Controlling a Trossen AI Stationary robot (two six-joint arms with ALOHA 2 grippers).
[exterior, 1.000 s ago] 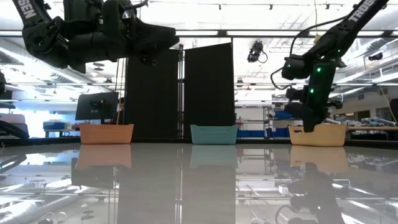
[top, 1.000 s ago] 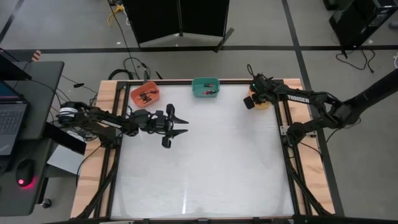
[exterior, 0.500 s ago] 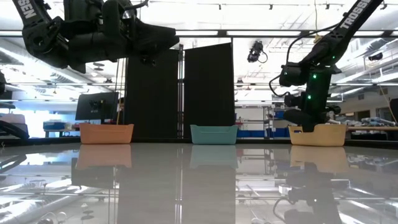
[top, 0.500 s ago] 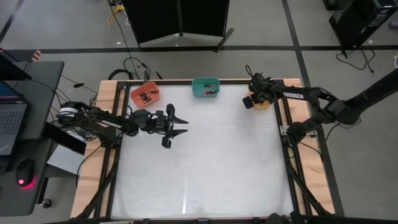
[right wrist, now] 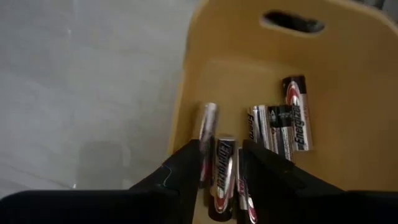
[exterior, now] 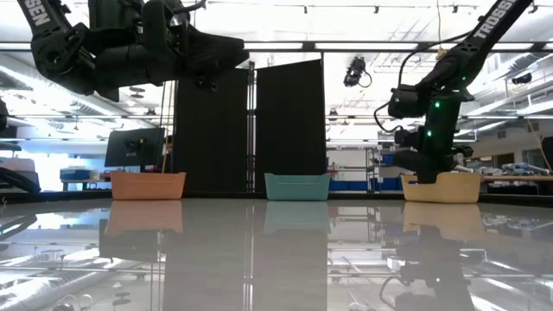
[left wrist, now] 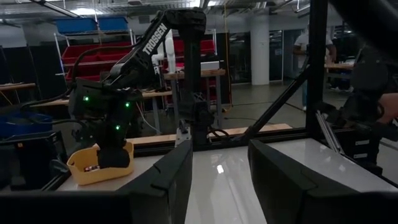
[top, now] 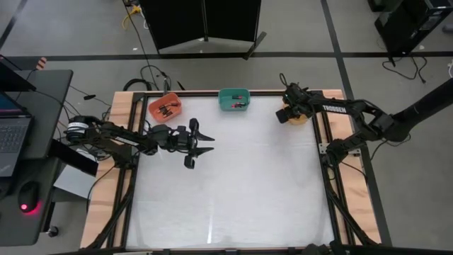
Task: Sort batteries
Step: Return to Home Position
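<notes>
Overhead, the right gripper (top: pixel 287 113) hangs low over the yellow bin (right wrist: pixel 249 43) at the far right corner of the table (top: pixel 233 191). Its two fingers stand a narrow gap apart and hold nothing. Beneath it, several silver batteries (right wrist: pixel 283 124) lie side by side on the bin floor, and one of them shows through the gap between the fingers.

The left gripper (top: pixel 210 144) hovers well above the tabletop on the left half, near the orange bin (top: pixel 154 105). Its fingers are partly open and empty, pointing toward the middle of the table.

Dark batteries (top: pixel 167 110) sit in the orange bin at the left end of the far edge. The teal bin (top: pixel 224 98), about midway along that edge, holds red batteries (top: pixel 239 105). The three bins stand in a row along the far edge, well apart from one another. At table height, each bin is mirrored in the glossy white surface.
</notes>
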